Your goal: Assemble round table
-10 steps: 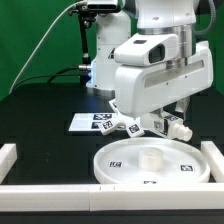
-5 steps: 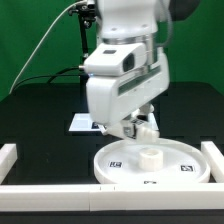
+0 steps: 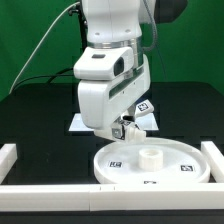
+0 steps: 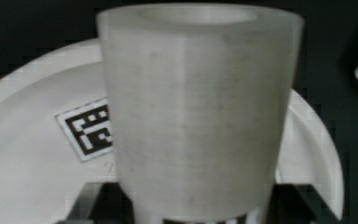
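The gripper [image 3: 124, 130] is clenched on the short cylindrical leg [image 4: 194, 100], holding it above the round disc [image 3: 112, 170]. The disc lies on the black worktop [image 3: 40, 120], its central hub [image 3: 150, 157] apart from the leg.

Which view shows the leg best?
The wrist view: the leg fills the picture, gripped at its end, the disc behind it. In the exterior view the arm hides most of it.
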`<state>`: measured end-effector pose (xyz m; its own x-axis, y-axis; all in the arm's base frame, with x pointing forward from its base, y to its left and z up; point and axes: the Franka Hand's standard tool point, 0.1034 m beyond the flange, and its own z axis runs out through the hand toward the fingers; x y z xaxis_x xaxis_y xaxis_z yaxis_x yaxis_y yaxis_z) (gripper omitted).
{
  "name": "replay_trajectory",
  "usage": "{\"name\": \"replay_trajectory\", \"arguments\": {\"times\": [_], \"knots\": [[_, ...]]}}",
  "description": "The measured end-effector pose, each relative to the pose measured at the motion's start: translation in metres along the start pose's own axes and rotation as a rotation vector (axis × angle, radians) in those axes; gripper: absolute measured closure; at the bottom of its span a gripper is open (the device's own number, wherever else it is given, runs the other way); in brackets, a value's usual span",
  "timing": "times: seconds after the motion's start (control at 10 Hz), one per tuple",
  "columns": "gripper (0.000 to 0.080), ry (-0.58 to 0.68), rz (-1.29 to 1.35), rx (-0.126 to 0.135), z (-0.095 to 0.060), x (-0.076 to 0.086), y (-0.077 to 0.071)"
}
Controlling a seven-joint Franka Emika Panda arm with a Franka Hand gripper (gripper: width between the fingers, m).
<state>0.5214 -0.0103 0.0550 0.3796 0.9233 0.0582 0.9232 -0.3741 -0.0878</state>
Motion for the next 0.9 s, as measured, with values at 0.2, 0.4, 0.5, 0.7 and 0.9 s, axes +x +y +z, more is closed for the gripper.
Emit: {"name": "replay_trajectory", "arguments": {"times": [0.2,0.4,0.5,0.7,0.9], "knots": [[0.0479,-0.025,-0.343,0.02,0.007,-0.035,-0.003],[0.0479,-0.02,-0.559,0.051,0.008,-0.063,0.001],[0.0479,-0.028,-0.591,0.05,0.009,-0.062,0.001],[0.0479,-0.038,-0.743,0.056,0.009,-0.067,0.002],[0.0479,-0.045,-1.031,0.082,0.011,-0.086,0.002]]}}
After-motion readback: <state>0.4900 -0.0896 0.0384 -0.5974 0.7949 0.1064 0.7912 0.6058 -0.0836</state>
